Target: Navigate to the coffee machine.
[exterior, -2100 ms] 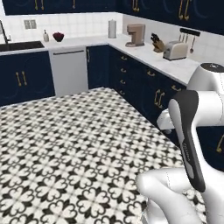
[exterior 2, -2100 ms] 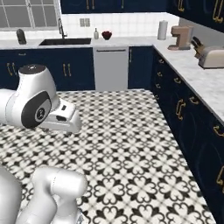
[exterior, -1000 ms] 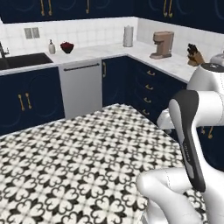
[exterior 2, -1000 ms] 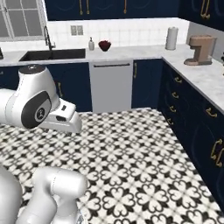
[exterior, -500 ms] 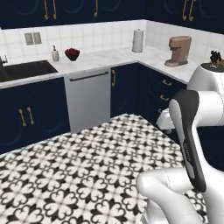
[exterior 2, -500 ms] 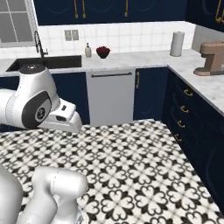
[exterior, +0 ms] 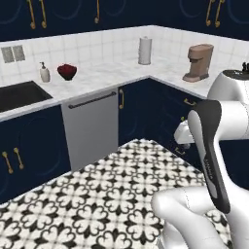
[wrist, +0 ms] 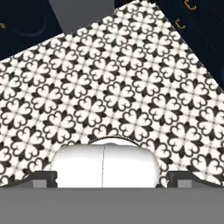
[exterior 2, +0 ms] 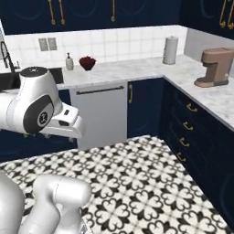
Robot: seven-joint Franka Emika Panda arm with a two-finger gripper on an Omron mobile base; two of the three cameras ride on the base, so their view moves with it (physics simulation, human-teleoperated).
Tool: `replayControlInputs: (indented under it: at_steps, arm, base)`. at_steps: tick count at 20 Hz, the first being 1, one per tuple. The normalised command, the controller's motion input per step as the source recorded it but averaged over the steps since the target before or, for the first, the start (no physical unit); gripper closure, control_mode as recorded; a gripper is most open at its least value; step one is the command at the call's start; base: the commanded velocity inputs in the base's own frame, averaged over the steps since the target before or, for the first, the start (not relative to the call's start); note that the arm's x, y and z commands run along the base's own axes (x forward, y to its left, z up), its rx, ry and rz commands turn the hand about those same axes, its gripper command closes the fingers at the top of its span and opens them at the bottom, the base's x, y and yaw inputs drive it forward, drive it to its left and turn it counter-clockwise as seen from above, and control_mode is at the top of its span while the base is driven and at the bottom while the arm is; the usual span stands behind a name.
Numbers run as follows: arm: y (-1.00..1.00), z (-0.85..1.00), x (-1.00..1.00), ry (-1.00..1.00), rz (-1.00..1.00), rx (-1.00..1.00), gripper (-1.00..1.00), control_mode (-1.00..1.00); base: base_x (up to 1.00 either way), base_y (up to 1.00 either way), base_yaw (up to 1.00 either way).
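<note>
The coffee machine [exterior 2: 215, 67] stands on the marble desk [exterior 2: 192, 80] at 2 o'clock, on the right-hand run. A white paper towel roll [exterior 2: 170, 50] stands upright in the corner at 1 o'clock. At 11 o'clock, a soap bottle [exterior 2: 69, 61] sits just beside a dark red bowl [exterior 2: 87, 62]. A grey dishwasher [exterior 2: 101, 114] sits below them. The patterned floor [exterior 2: 137, 183] spans the lower frame.

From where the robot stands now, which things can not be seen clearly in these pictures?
- Gripper: in the hand view only dark finger stubs show; open or shut cannot be told.
- Coffee machine: small in the left base view; no buttons readable.
- Sink: cut by the left edge.
- Dark item behind the arm: hidden by the arm.
</note>
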Motion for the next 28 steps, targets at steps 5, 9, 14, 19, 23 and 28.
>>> replayControlInputs:
  at_steps: [5, 9, 14, 19, 23, 28]
  arm:
    - [0.00, 0.00, 0.00, 0.00, 0.00, 0.00, -1.00, 1.00]
    - [0.00, 0.00, 0.00, 0.00, 0.00, 0.00, -1.00, 1.00]
    - [0.00, 0.00, 0.00, 0.00, 0.00, 0.00, -1.00, 1.00]
    - [0.00, 0.00, 0.00, 0.00, 0.00, 0.00, -1.00, 1.00]
    - [0.00, 0.00, 0.00, 0.00, 0.00, 0.00, -1.00, 1.00]
    - [0.00, 0.00, 0.00, 0.00, 0.00, 0.00, -1.00, 1.00]
  base:
    - [0.70, 0.58, -0.65]
    - [0.50, 0.61, -0.74]
    - [0.59, 0.62, -0.72]
    - [0.75, 0.68, -0.66]
    - [0.89, 0.71, -0.59]
    - [1.00, 0.62, -0.43]
